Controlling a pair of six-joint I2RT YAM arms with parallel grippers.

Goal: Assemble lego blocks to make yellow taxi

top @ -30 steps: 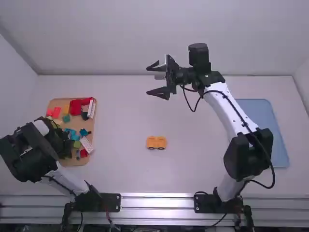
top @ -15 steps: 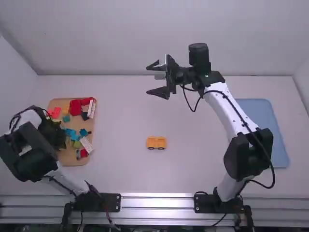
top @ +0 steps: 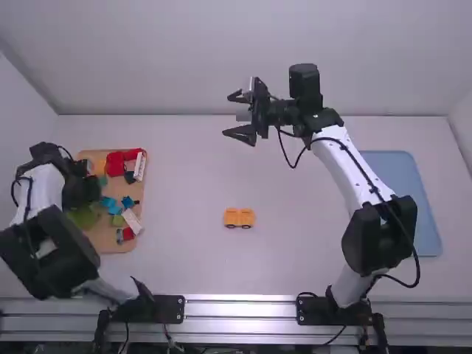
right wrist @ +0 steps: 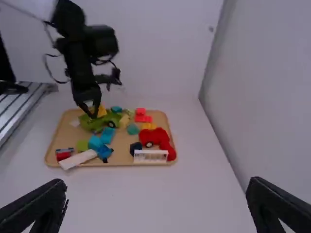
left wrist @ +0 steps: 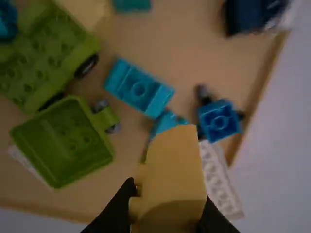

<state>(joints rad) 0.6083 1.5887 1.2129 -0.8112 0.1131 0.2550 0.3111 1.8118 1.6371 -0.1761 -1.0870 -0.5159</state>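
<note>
The left pincer was closed on a yellow block, gripped between its two fingers above the tan tray, its far end left free, presumably so that it could be pressed onto another piece. Under it in the tray lay a green wheeled piece and a green hollow piece, likely spares of the wrong colour for a taxi. The yellow wheeled base sat by itself on the bench, between the two arms, where either could probably reach it; it seemed meant as the taxi's underside. The right pincer was wide and empty above the bench's far part, perhaps held back to leave room for the left arm's delivery.
</note>
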